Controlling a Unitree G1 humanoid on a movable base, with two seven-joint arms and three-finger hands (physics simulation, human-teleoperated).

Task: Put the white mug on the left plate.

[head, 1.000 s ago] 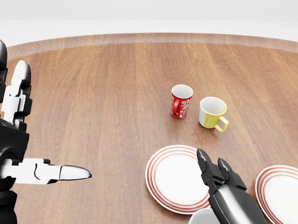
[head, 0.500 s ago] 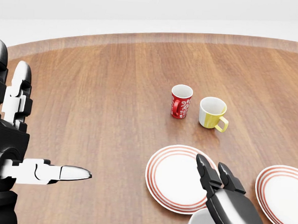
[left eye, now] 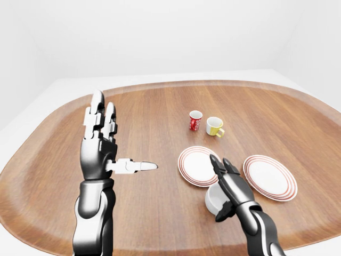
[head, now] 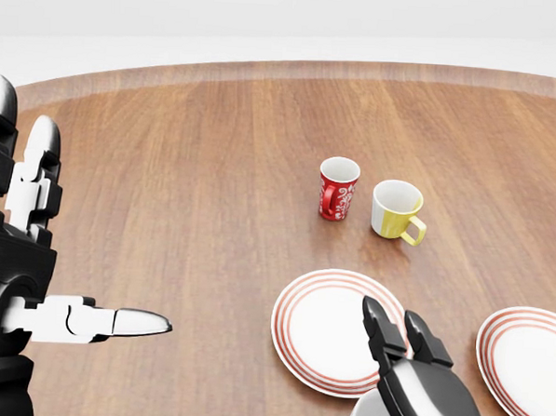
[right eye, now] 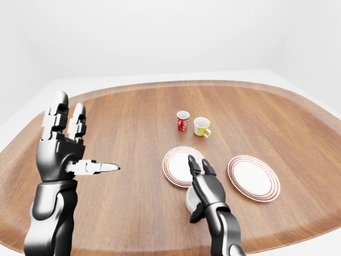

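The white mug (left eye: 212, 197) stands on the table just below the left plate (left eye: 195, 164), a white plate with red rings; only the mug's rim shows at the bottom edge of the head view. My right hand (left eye: 221, 185) lies against the mug's right side and over its top. Its fingers (head: 376, 327) are stretched out straight towards the left plate, and the hand is open, not closed round the mug. My left hand (left eye: 120, 136) is raised well to the left, open, with fingers upright and thumb pointing right, holding nothing.
A second red-ringed plate (left eye: 269, 176) lies to the right of the left one. A red patterned mug (left eye: 195, 120) and a yellow mug (left eye: 214, 126) stand above the plates. The wooden table (left eye: 160, 106) is oval, with its near edge close below my arms.
My right hand has drawn back a little towards the bottom of the head view, its fingertips now lower over the left plate's edge. The mug, plates and left hand have stayed put.
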